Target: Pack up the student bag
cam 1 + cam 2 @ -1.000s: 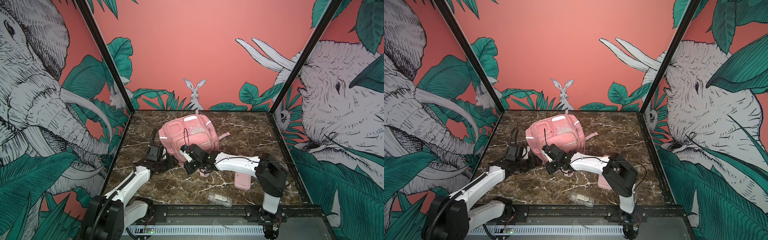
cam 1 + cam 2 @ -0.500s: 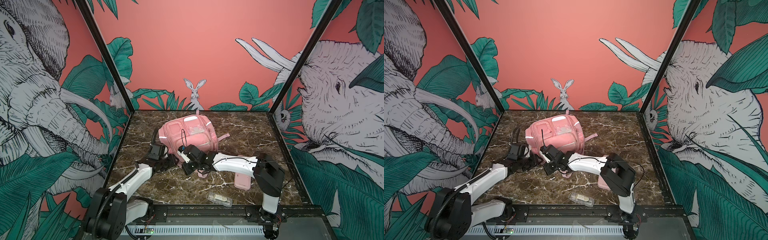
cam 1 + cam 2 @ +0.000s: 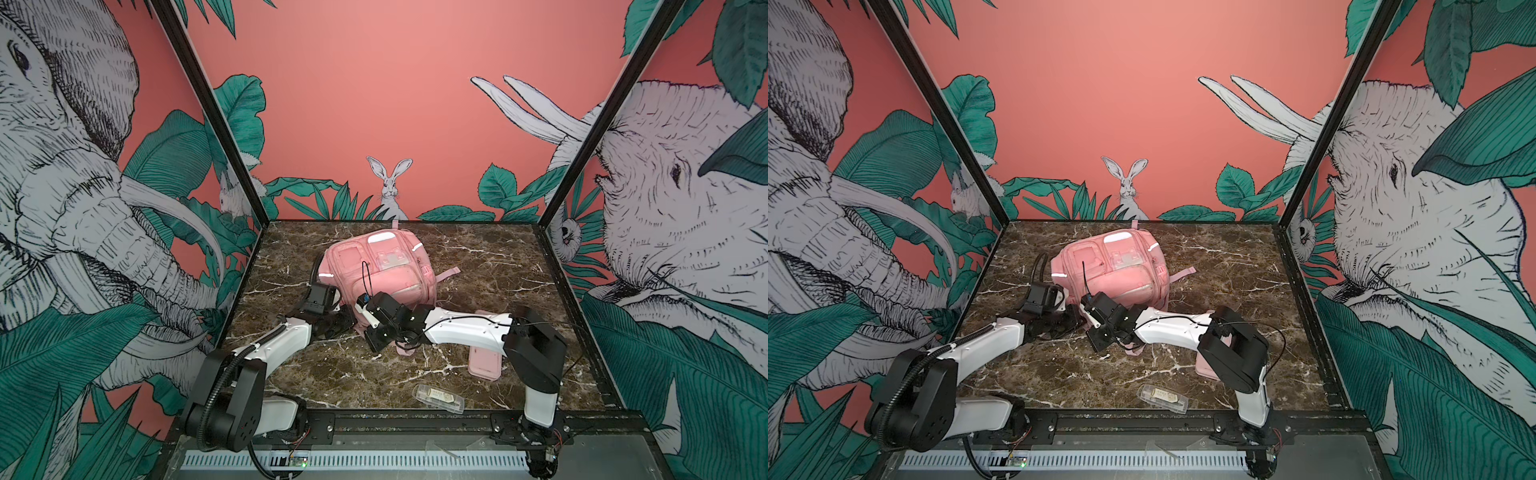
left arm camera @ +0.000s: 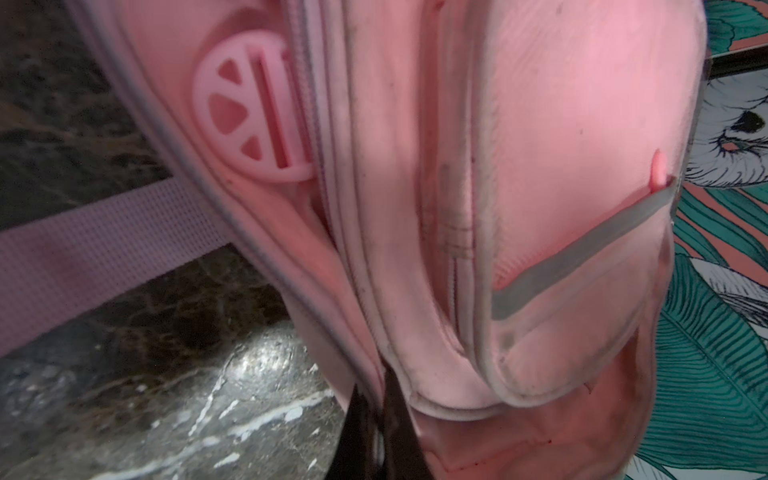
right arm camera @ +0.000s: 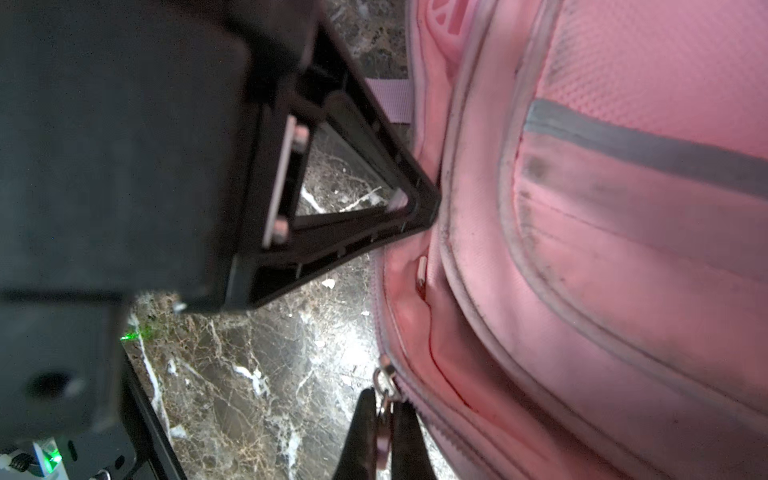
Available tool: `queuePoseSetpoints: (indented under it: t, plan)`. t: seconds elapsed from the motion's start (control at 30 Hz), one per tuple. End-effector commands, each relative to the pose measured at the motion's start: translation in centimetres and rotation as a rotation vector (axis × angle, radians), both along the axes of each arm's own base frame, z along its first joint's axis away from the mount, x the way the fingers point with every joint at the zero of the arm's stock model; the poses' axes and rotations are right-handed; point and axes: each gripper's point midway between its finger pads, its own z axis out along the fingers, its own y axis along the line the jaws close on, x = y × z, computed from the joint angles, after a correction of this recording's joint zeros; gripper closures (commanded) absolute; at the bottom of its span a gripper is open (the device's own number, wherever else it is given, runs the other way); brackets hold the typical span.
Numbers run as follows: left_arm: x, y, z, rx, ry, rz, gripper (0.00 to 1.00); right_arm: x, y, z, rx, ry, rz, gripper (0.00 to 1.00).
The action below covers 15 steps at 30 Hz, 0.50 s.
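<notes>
The pink student bag (image 3: 382,270) (image 3: 1113,270) lies front-up in the middle of the marble floor in both top views. Both arms meet at its near left corner. My left gripper (image 4: 376,403) is shut, pinching a seam of the bag's fabric (image 4: 415,291) beside the round pink strap buckle (image 4: 249,112). My right gripper (image 5: 384,419) is shut on a metal zipper pull (image 5: 382,390) at the bag's edge. The right wrist view also has the left gripper's fingertips (image 5: 415,203) pressed against the bag (image 5: 602,249).
A flat pink pencil case (image 3: 484,363) (image 3: 1204,368) lies partly under the right arm's elbow. A clear plastic box (image 3: 438,399) (image 3: 1163,398) sits near the front edge. A pink strap (image 3: 449,272) trails from the bag's right side. Walls enclose three sides.
My left gripper has closed on the bag's fabric at the near left corner. The right gripper stays shut, and both grippers have stayed in about the same place.
</notes>
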Motion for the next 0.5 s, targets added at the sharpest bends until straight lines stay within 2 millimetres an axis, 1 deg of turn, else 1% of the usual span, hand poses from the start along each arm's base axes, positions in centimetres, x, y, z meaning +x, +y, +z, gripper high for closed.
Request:
queuePoseSetpoints:
  t: [0.0,0.13,0.23,0.37,0.47]
  plan:
    - [2.2,0.4,1.5,0.034,-0.079,0.016,1.00,-0.6,-0.7,1.6,0.005,-0.036,0.009,1.00]
    - [2.7,1.2,1.9,0.043,-0.091,0.027,1.00,-0.4,-2.2,1.1,-0.036,-0.048,-0.012,1.00]
    - [3.0,2.5,2.3,0.058,-0.098,0.048,1.00,0.0,-4.0,0.9,-0.063,-0.055,-0.041,1.00]
    - [3.4,4.4,2.7,0.072,-0.105,0.076,1.00,1.0,-7.1,0.4,-0.095,-0.047,-0.094,1.00]
    - [3.7,4.9,2.9,0.082,-0.113,0.079,1.00,1.8,-9.4,0.2,-0.108,-0.044,-0.136,1.00]
